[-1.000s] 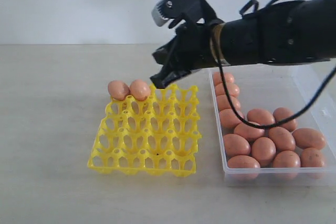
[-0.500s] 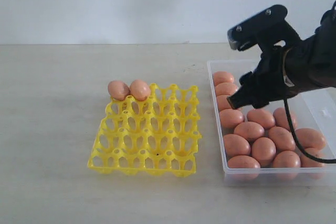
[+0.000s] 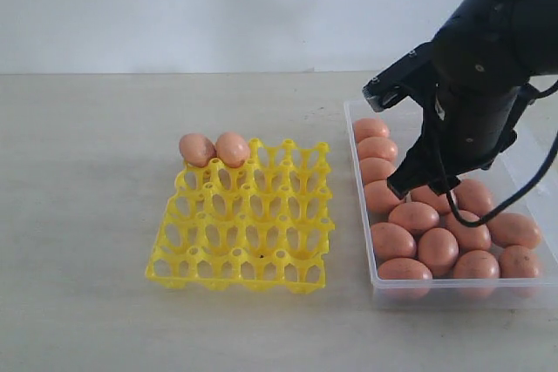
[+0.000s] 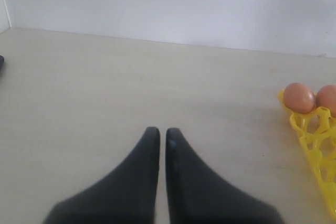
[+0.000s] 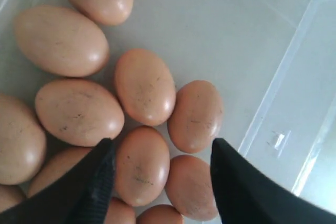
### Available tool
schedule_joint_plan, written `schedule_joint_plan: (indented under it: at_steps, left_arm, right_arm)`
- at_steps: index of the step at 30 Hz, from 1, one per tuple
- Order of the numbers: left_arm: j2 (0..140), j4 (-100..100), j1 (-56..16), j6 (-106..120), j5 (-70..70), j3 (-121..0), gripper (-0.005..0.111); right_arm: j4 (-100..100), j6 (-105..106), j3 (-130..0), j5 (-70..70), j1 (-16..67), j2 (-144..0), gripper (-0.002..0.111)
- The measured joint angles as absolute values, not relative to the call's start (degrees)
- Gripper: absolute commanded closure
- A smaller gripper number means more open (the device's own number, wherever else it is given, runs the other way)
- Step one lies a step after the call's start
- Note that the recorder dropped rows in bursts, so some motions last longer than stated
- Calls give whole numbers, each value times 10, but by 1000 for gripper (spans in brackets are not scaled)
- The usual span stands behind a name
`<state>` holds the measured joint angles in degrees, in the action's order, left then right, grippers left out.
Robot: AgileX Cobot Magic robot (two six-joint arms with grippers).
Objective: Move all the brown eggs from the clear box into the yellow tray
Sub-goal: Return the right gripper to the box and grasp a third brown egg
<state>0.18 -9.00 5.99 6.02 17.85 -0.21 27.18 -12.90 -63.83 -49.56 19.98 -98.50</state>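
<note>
Directly beneath the right pincer (image 5: pixel 161 148), whose black jaws stand wide apart with nothing held between them, lie the smooth, oval, faintly speckled brown eggs (image 5: pixel 144 85), packed shoulder to shoulder on the floor of the shallow, rectangular clear box (image 5: pixel 231 30) of frosted plastic; over a dozen lie there, some hidden behind the arm. Well off to that pincer's side, across the pale table (image 3: pixel 87 215), sits the square, bright yellow tray (image 3: pixel 244 233) of openwork plastic cups, with only two eggs (image 3: pixel 198 149) seated along its far edge, so the job looks barely begun. The trouble ahead, as I judge it, is crowding: more than one egg lies under the gap between the jaws (two at least, touching each other), so a descent could set a fingertip on a neighbour's shell, or a closing could squeeze two together and crack one. A glossy shell gripped off its middle may also slip during the carry. The left pincer (image 4: pixel 163 135) has its jaws drawn nearly together on nothing, high over bare table, the tray's corner off to one side
</note>
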Motion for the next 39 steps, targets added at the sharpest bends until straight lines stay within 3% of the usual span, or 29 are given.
schedule_joint_plan:
  at_steps: [9, 29, 34, 39]
  left_arm:
    - [2, -90, 60, 60, 178, -2, 103]
    - [2, -90, 60, 60, 178, -2, 103]
    - [2, -90, 60, 60, 178, -2, 103]
    - [2, -90, 60, 60, 178, -2, 103]
  right_arm:
    - [188, -43, -692, -498, 148, -1064, 60]
    - [175, -16, -697, -434, 147, -1126, 60]
    - [175, -30, -697, -434, 147, -1126, 87]
    - [175, -52, -697, -422, 147, -1125, 90]
